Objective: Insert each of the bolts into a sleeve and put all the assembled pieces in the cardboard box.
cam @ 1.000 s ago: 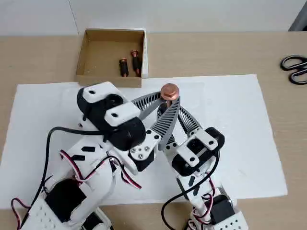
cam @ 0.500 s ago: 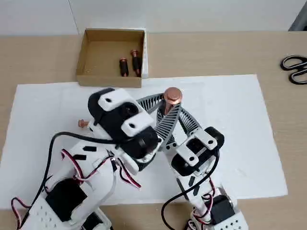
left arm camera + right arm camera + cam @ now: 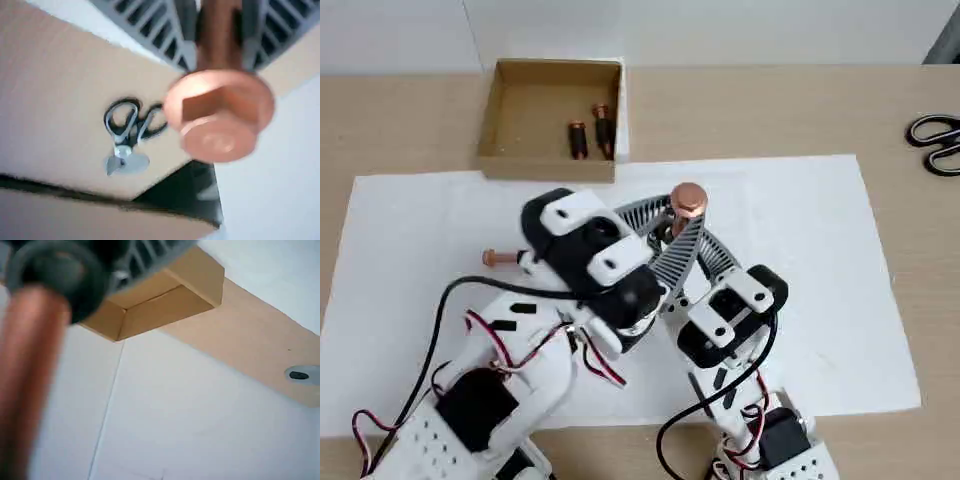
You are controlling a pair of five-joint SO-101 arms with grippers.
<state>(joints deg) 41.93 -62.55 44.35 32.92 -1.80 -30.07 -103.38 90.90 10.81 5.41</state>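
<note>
A copper bolt stands head-up above the white paper, where both grippers meet. My left gripper is shut on the bolt; its wide head looms close in the left wrist view, with the shaft running back between ribbed fingers. My right gripper comes up from the front and is shut on the black sleeve, at whose opening the copper shaft ends. A second bolt lies loose on the paper beside the left arm. The cardboard box holds two assembled pieces.
The white paper sheet covers most of the wooden table. Scissors lie off the paper at the far right edge. The box stands just beyond the paper's far edge, left of the grippers.
My left arm has swung to the right and toward the front, carrying the bolt slightly right. This uncovered the loose bolt on the paper. The right arm has barely moved.
</note>
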